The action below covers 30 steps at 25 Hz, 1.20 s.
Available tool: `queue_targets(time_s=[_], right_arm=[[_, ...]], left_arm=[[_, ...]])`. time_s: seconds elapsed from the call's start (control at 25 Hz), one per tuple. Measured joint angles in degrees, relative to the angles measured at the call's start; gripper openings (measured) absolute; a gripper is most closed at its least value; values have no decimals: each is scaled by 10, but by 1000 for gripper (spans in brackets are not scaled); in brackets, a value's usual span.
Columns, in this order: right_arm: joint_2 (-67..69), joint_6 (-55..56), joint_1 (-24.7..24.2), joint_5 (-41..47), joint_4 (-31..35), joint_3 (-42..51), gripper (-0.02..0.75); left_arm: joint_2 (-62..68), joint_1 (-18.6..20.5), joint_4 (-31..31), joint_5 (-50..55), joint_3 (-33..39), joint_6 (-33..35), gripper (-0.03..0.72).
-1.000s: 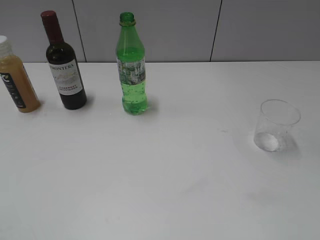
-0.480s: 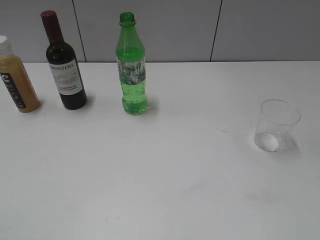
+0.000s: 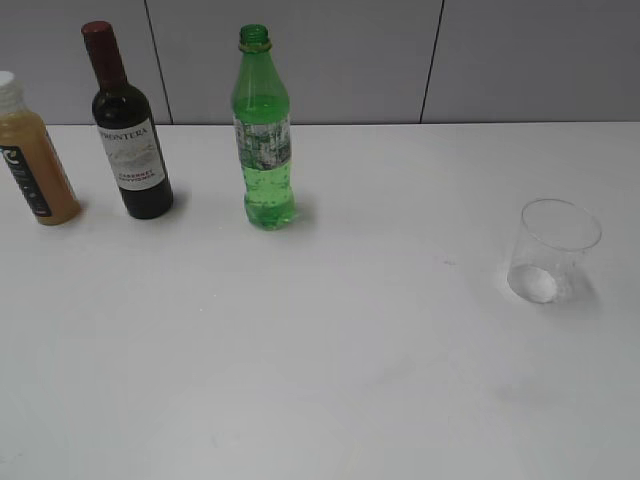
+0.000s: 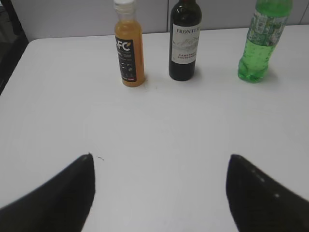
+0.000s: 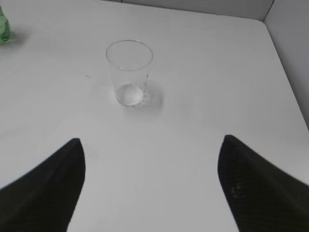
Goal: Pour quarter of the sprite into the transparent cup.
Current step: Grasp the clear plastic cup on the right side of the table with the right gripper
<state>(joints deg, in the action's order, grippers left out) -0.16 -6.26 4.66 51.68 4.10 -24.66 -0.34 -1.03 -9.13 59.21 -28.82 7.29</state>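
- I am lining up the left gripper (image 4: 159,193), jaws spread wide, for the sprite (image 3: 264,130) standing capless at the table's (image 3: 330,380) back; a mid-body grip is looking safest
- the right gripper (image 5: 149,188) is gaping before the transparent cup (image 5: 129,72), standing well apart to the right
- the wine bottle (image 3: 128,125) is reading "FRONTERA"; the juice bottle (image 4: 129,46) is showing "FC"

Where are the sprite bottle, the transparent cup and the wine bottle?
sprite bottle (image 3: 264,150): exterior view, on its label band.
transparent cup (image 5: 129,72): right wrist view, on its clear side wall.
wine bottle (image 4: 184,46): left wrist view, on its white label.
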Motion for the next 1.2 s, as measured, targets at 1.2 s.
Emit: queue_targets(time_s=[1.2], right_arm=[[420, -59, 0, -549, 96, 15, 596]], left_arm=[[0, 0, 3, 0, 0, 0, 594]])
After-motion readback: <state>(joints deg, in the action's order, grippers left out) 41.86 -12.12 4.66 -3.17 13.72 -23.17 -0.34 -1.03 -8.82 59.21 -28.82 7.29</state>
